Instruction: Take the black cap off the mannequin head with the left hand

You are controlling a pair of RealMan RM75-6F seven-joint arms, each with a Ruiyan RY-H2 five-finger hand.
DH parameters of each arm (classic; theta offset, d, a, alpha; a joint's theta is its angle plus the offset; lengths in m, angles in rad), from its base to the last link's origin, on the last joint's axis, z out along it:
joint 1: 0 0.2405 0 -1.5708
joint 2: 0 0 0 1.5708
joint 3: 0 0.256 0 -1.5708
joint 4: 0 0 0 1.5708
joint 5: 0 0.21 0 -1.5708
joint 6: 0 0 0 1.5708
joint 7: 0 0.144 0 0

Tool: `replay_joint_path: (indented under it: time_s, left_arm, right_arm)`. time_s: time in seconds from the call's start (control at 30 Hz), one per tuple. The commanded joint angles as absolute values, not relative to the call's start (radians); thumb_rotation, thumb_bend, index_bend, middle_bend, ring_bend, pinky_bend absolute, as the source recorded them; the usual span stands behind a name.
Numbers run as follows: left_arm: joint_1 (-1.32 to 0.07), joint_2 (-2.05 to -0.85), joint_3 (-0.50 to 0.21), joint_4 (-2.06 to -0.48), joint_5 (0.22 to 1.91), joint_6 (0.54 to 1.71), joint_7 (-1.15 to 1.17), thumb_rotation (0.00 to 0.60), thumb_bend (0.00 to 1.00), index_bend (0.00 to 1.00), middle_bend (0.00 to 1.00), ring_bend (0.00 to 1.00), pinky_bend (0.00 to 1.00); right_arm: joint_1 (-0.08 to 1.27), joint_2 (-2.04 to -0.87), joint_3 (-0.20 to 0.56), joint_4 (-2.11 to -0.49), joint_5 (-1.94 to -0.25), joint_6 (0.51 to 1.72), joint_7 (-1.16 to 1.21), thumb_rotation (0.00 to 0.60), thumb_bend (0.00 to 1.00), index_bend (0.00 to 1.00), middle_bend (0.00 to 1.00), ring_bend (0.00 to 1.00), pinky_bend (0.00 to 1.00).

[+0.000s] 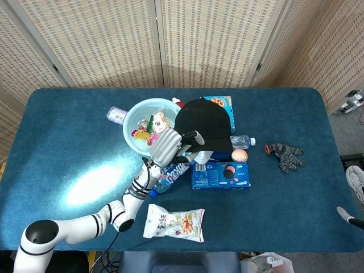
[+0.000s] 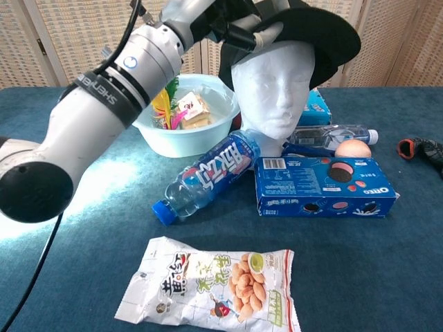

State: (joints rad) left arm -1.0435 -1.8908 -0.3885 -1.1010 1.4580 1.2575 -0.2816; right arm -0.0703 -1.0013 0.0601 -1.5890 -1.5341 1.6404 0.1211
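The black cap (image 2: pixel 315 31) sits tilted up on top of the white mannequin head (image 2: pixel 273 86), its brim raised above the face. The left hand (image 1: pixel 169 145) grips the brim's edge. The right hand is out of sight.

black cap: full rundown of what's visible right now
The black cap looks like plain dark fabric, a rounded crown with a stiff brim. It is tilted up off the face of the white mannequin head, whose whole face shows, though the cap's rear appears to sit on the crown. The left hand grips the brim edge at the cap's left side in the chest view. From the head view it hides most of the mannequin. No logo is visible.
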Motion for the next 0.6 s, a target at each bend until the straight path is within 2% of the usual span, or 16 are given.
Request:
replay_joint_path:
  time_s: [0.03,0.2,0.6]
  left_arm:
    - [-1.063,-1.890,-0.427,-1.112,1.421,1.234,-0.292,0.600,0.57,0.57,1.00,1.00,1.00]
    - [-1.073,-1.887,-0.477,-1.128,1.369,1.227,-0.305,0.600,0.57,0.57,1.00,1.00,1.00]
    - [-1.083,-1.871,-0.543,-1.081,1.304,1.247,-0.307,0.600,0.57,0.57,1.00,1.00,1.00]
  right_arm:
    - [-0.072,-1.002,0.059,-1.588,-1.535,1.643,0.122,0.600,0.01,0.10,0.19,0.12,0.17]
    - [-0.077,-1.002,0.058,-1.585,-1.534,1.648,0.126,0.600,0.01,0.10,0.19,0.12,0.17]
    - [-0.080,-1.001,0.059,-1.584,-1.536,1.652,0.128,0.600,0.01,0.10,0.19,0.12,0.17]
